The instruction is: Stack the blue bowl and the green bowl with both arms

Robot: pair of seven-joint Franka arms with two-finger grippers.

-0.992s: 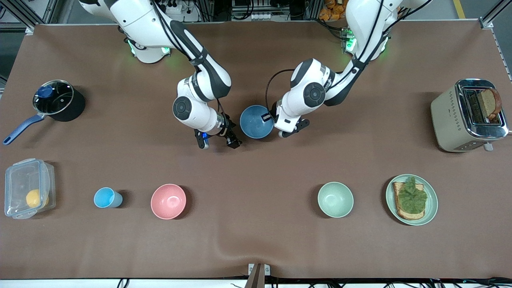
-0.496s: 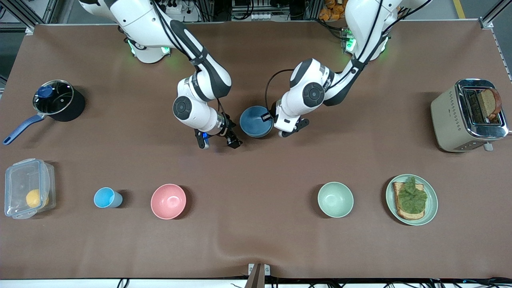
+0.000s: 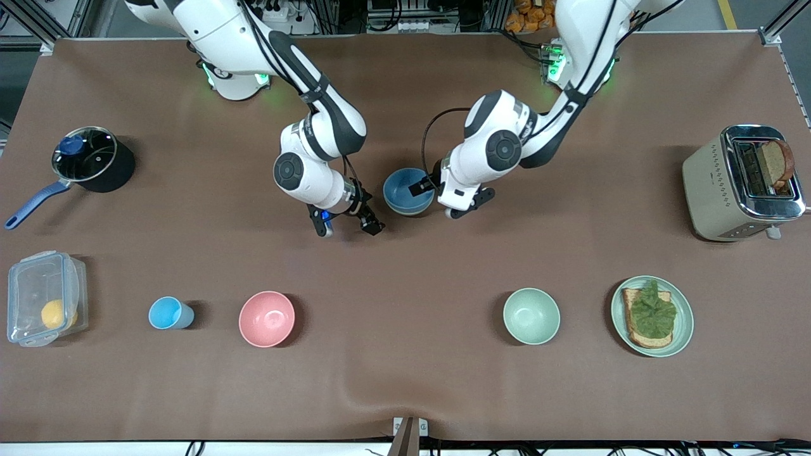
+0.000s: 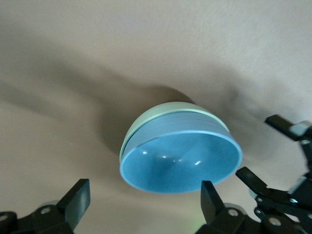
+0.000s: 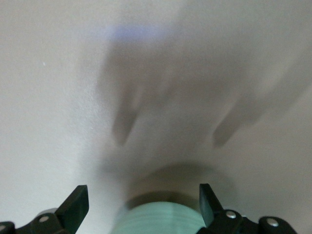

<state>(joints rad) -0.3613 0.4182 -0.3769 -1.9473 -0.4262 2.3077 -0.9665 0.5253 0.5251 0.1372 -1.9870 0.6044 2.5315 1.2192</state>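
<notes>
Where the brown worktop [image 3: 405, 380] lies midway between the two arms, the round matte blue bowl [image 3: 408, 190] sits nested inside the round sage-green bowl [image 4: 146, 124], whose rim shows just outside it. The left tool [image 3: 423, 187] hangs over the stack, fingers spread wide and empty. The right tool [image 3: 347, 223] hovers beside the stack toward the right arm's end, also open and empty.

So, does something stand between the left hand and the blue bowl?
Nothing visible does. The left hand is open, facing the blue bowl, which sits nested in the green bowl. The right hand, also open, is beside them toward the right arm's end.
</notes>
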